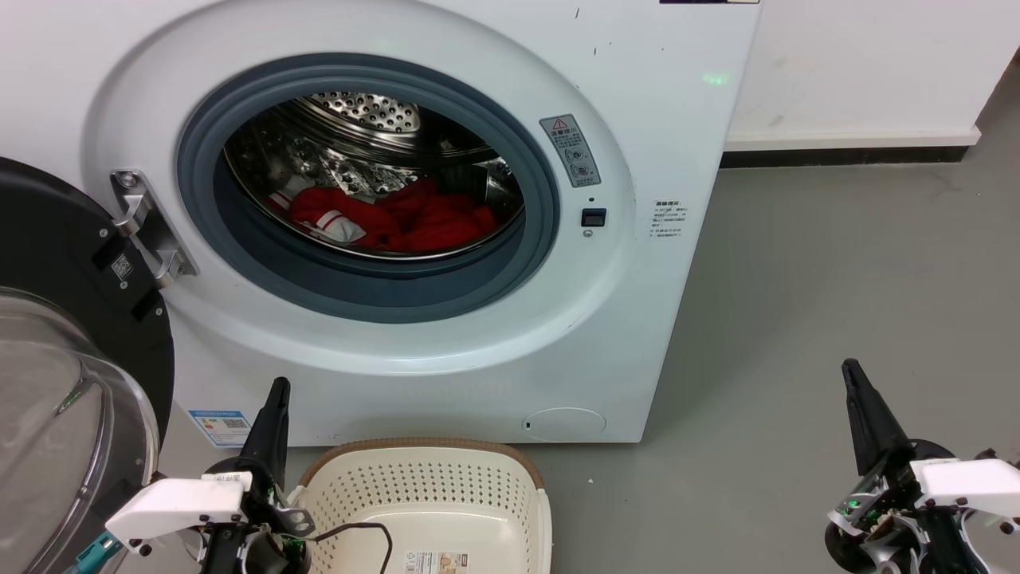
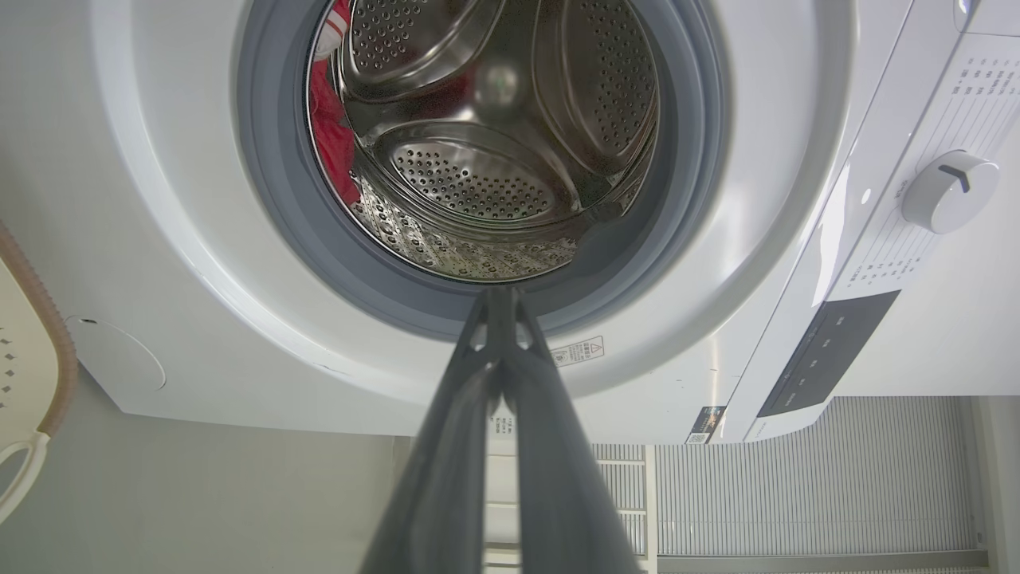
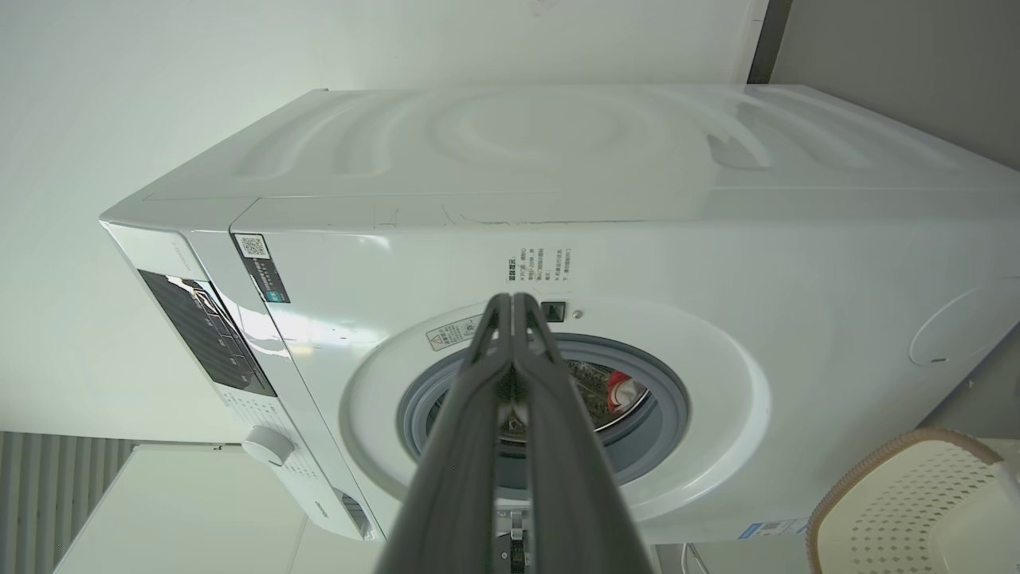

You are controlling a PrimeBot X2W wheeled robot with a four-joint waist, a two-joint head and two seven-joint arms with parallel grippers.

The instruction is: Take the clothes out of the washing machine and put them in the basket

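The left gripper (image 1: 277,391) sits at the lower left of the head view. Its two dark fingers are pressed together with nothing between them. In the left wrist view the tips meet over the lower part of the grey ring (image 2: 271,159). The right gripper (image 1: 853,375) is at the lower right, its fingers likewise closed and empty. It hangs above the grey floor (image 1: 797,279), well apart from the washer (image 1: 661,159).

The washer takes up the upper left and centre of the head view. Its door (image 1: 56,239) is swung open against the left edge, and the black frame and glass bowl stand just beside the left gripper. The clothes (image 1: 414,219) lie low in the drum (image 1: 366,112), a red heap with a white striped piece at its left end. The basket (image 1: 422,444) stands on the floor at bottom centre, just in front of the washer and right beside the left gripper. A thin black cable (image 1: 374,530) from the left arm loops across the basket's inside. A white wall (image 1: 861,64) fills the upper right.
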